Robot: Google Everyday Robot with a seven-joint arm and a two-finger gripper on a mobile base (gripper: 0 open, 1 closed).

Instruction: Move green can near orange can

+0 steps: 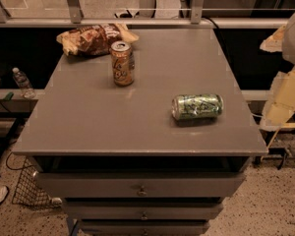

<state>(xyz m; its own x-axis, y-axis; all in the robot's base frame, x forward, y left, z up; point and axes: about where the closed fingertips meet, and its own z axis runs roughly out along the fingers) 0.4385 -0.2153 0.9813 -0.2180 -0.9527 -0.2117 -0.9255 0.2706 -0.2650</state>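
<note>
So the green can [197,106] is lying on its side on the right half of the grey cabinet top [103,124], silver ends pointing left and right, not far from the right edge. The orange can [122,63] stands upright further back and to the left, and we'd call the two well apart, with bare tabletop between them. Just behind the orange can, at the back left corner, there's a brown crinkled snack bag [94,37], close to the can but we can't tell if they touch. The gripper [286,92] is off past the cabinet's right side, a pale shape at the frame edge, clear of both cans. We honestly can't tell if it's released or clenched. A water bottle [23,82] sits on a lower ledge to the left.
</note>
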